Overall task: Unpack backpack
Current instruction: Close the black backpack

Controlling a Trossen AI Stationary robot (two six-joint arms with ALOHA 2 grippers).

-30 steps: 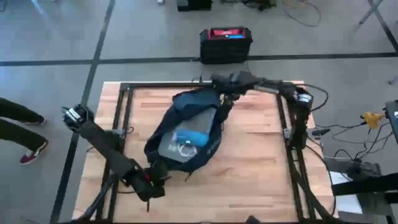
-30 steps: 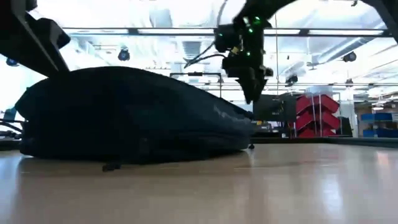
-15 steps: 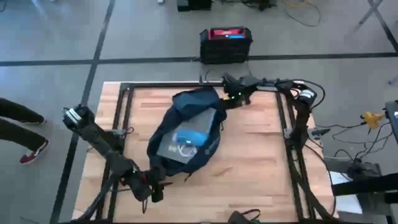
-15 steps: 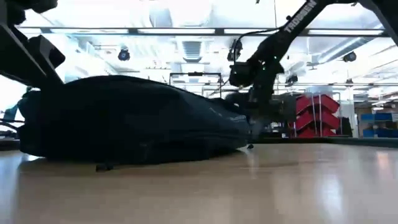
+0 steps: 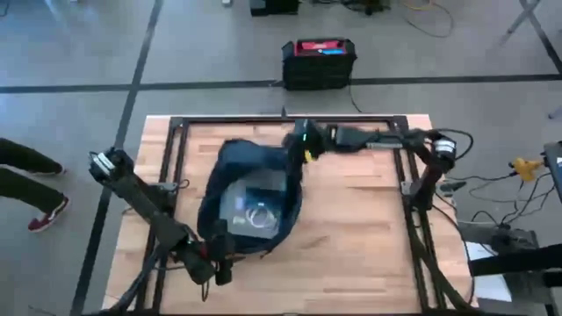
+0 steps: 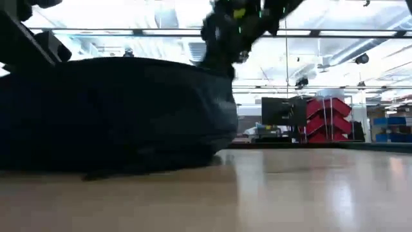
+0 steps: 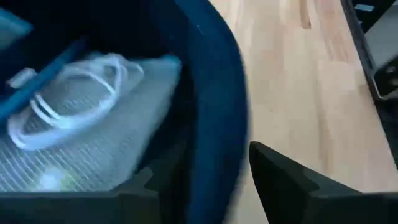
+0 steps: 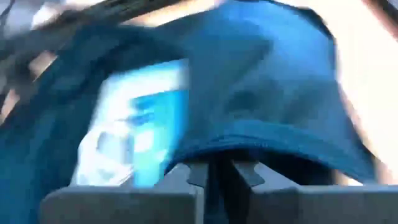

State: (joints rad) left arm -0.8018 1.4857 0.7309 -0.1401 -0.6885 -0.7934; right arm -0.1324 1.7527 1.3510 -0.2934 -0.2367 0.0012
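Observation:
The dark navy backpack [image 5: 230,186] lies open on the wooden table, its underside on the wood. Inside show a flat grey item [image 5: 246,200] and a coiled white cable [image 7: 68,93]; the right wrist view also shows a pale blue item [image 8: 140,134]. My right gripper [image 5: 298,146] is shut on the backpack's far right rim. My left gripper [image 5: 219,263] is at the backpack's near end, part open around the rim there. My left gripper has the near rim wall [image 7: 217,149] of the backpack between its fingers, one finger [image 7: 152,186] inside the opening and one [image 7: 280,177] outside. It comes slanting down from the table's left side. The backpack's bottom stays on the table. My right gripper pinches the fabric edge [image 8: 221,146] of the backpack's far right rim between its two fingers. It reaches in from the table's right side, slanting down. The rim is raised under the fingers [image 6: 219,64]; the backpack's bottom rests on the wood.
A black frame rail [image 5: 263,119] runs around the table. Beyond the far edge a black box with a red top [image 5: 319,61] stands on the floor. A person's legs [image 5: 26,180] show at the left. Bare wood [image 5: 360,228] lies right of the backpack.
My right gripper has drawn back toward the table's right, then swung left onto the backpack's far rim and shut on it. The rim has come up and over toward the left, and the whole backpack has shifted left, its opening standing rounder.

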